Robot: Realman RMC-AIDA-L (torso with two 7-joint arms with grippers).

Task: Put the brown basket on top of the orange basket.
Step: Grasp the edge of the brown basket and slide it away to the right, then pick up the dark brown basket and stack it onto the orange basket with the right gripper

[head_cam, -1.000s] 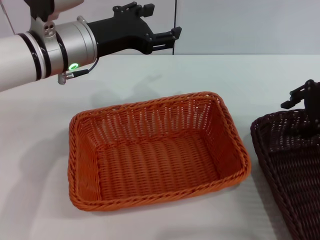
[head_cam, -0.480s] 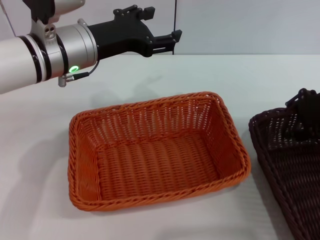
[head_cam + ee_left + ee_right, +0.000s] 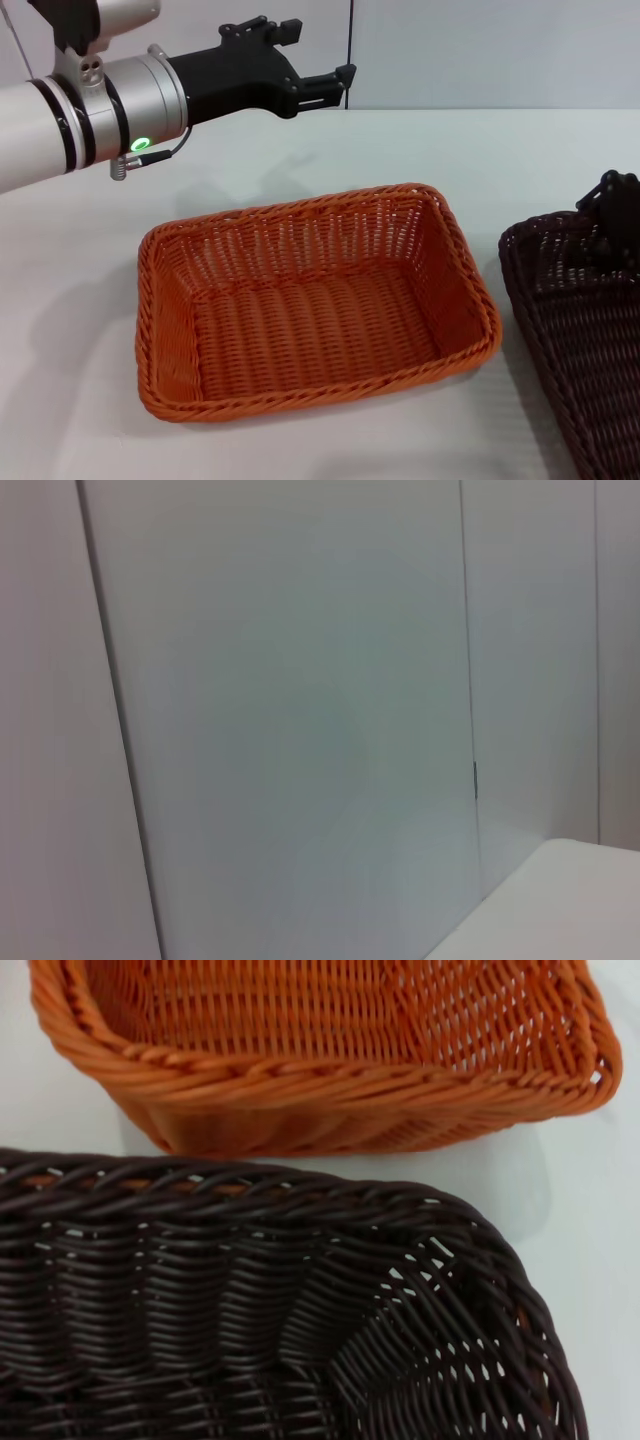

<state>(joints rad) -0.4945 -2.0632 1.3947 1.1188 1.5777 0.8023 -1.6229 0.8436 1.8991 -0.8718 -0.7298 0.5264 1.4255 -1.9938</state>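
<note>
A: Where is the right gripper (image 3: 610, 215) placed, and why there?

B: It is seen at the far rim of the brown basket (image 3: 575, 330), at the right edge of the head view. A hold on that rim is probably being sought, since a rim is the easiest part of a woven basket to lift by. Whether its fingers are apart or together cannot be told; they are lost against the dark weave.

A: And the basket itself?

B: It is set on the white table (image 3: 500, 150), just beside the orange basket (image 3: 310, 300) and on its right, a narrow strip of table being left between the two. In the right wrist view the brown braided rim (image 3: 300, 1200) is shown close up, with the orange wall (image 3: 330, 1090) just beyond it.

A: The left gripper (image 3: 315, 82)?

B: It is held high behind the orange basket, clear of everything, its fingers wide apart and nothing between them. It appears to be kept out of the way.

A: So the stacking?

B: Not yet done. The orange basket is lying open and empty, ready to be covered.
</note>
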